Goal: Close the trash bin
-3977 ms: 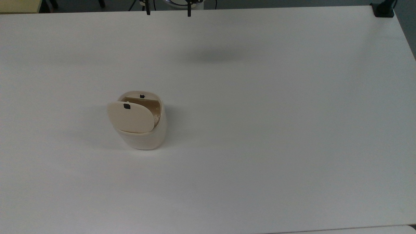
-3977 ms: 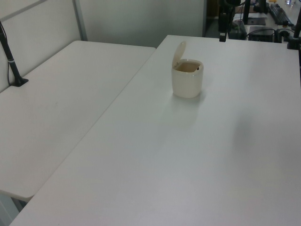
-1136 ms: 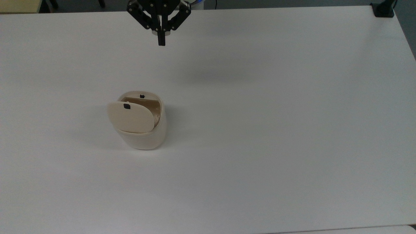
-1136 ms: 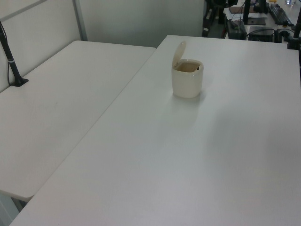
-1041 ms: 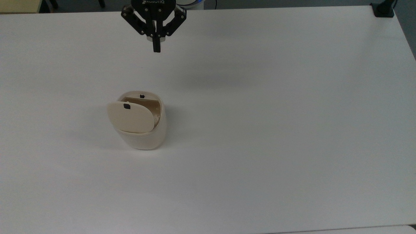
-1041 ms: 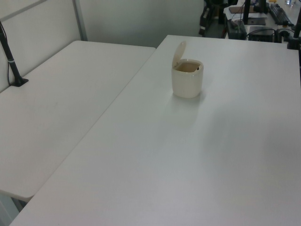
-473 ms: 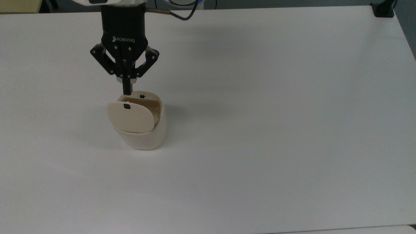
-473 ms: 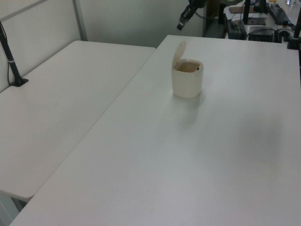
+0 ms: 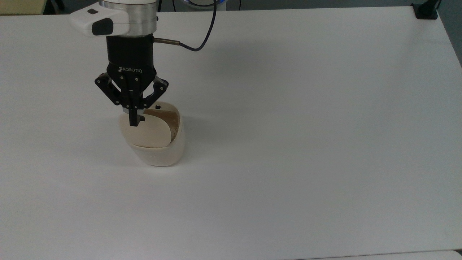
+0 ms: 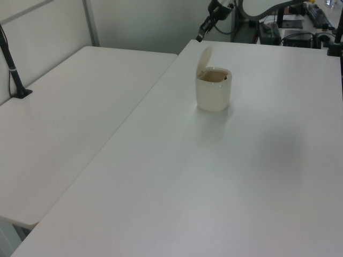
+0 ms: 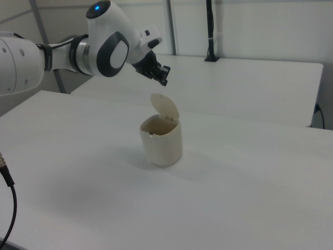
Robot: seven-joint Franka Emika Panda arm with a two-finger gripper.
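Observation:
The cream-white trash bin (image 9: 158,155) stands on the white table (image 9: 306,126) with its flap lid (image 9: 148,133) raised and the tan-brown interior (image 9: 169,117) showing. My gripper (image 9: 134,122) is shut with nothing held. In the top view it overlaps the lid's upper edge by the black latch. In the left view the gripper (image 10: 199,37) hangs above the upright lid (image 10: 203,60) of the bin (image 10: 213,92), with a gap between them. The right view shows the gripper (image 11: 165,81) just above the lid (image 11: 165,108) of the bin (image 11: 162,141), apart from it.
A black clamp (image 9: 426,11) sits at the table's corner on the top view's upper right. A second white table (image 10: 69,112) adjoins on the left view's left, with a black post (image 10: 12,67) on it. A dark cable (image 11: 10,208) hangs at the right view's lower left.
My gripper, open four seconds ago, has shut and travelled from the top view's upper edge down to the bin, now hovering over the lid's top edge. The lid still stands raised.

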